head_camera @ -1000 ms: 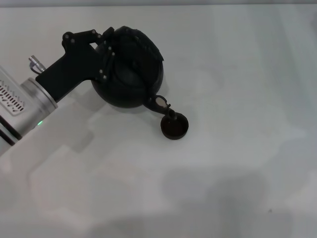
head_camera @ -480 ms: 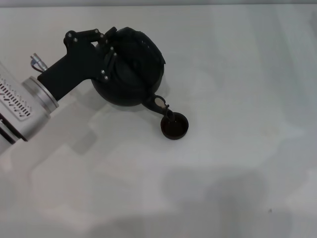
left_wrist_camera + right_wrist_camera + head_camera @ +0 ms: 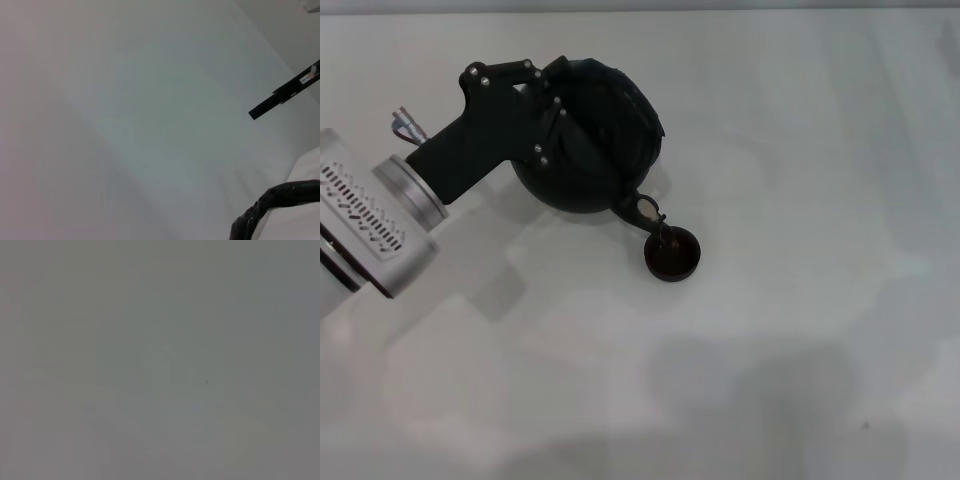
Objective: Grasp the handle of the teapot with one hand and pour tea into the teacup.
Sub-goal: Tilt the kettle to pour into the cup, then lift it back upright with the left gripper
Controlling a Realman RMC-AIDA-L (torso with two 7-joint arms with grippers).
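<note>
Left hand [image 3: 552, 100] clamped on handle of tipped teapot [image 3: 590, 140] at bench's [image 3: 800, 150] eleven o'clock, spout over teacup [image 3: 672, 253] at teapot's five o'clock; tipping further risks overshooting the small cup.

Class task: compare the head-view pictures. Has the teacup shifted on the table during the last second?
No. The teacup sits at the same spot on the table, under the spout of the teapot, held by the left gripper.
</note>
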